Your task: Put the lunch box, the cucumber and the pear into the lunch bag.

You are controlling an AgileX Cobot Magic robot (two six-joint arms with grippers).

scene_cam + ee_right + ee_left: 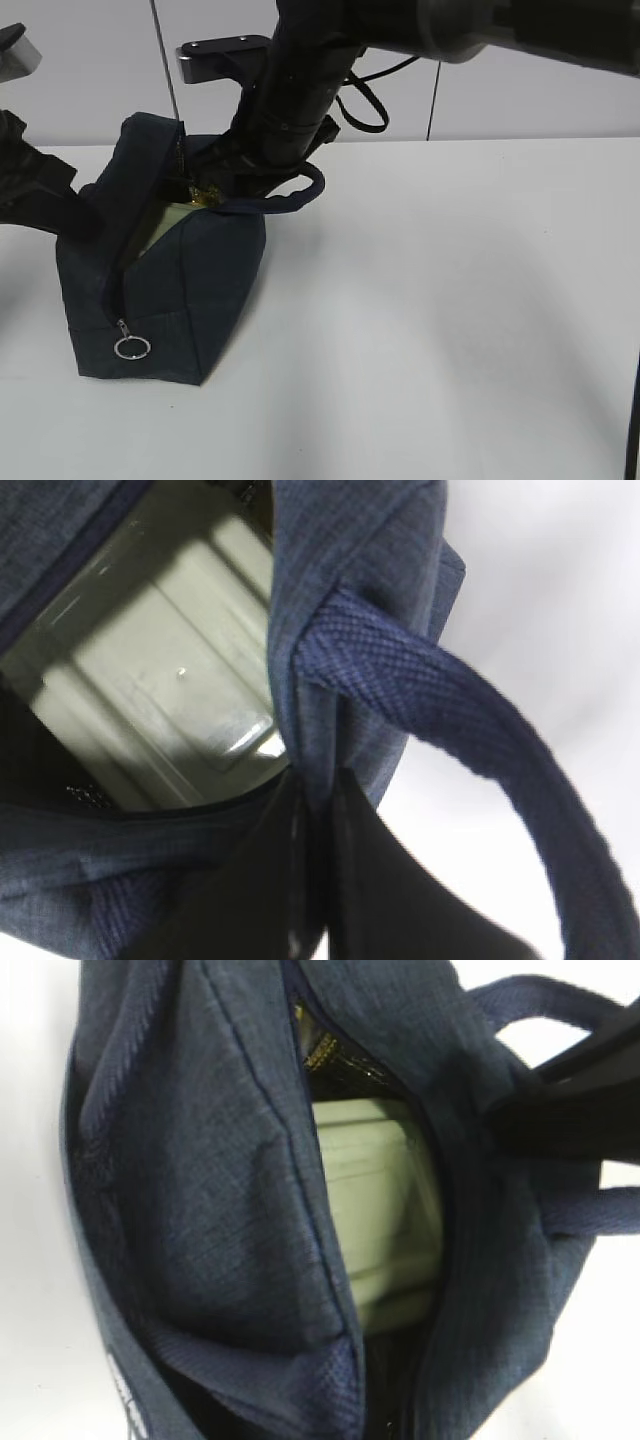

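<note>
Your right gripper is pinched on the lunch bag rim, far side. Left gripper: can't tell. All views show the lunch box inside; the exterior view shows the ring pull.

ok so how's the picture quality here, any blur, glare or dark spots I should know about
Exterior view: sharp and evenly lit, with a soft shadow right of the lunch bag. Left wrist view: soft focus, the lunch box lid hazy, white table blown out. Right wrist view: glare streaks on the lid, handle blurred up close.
</note>
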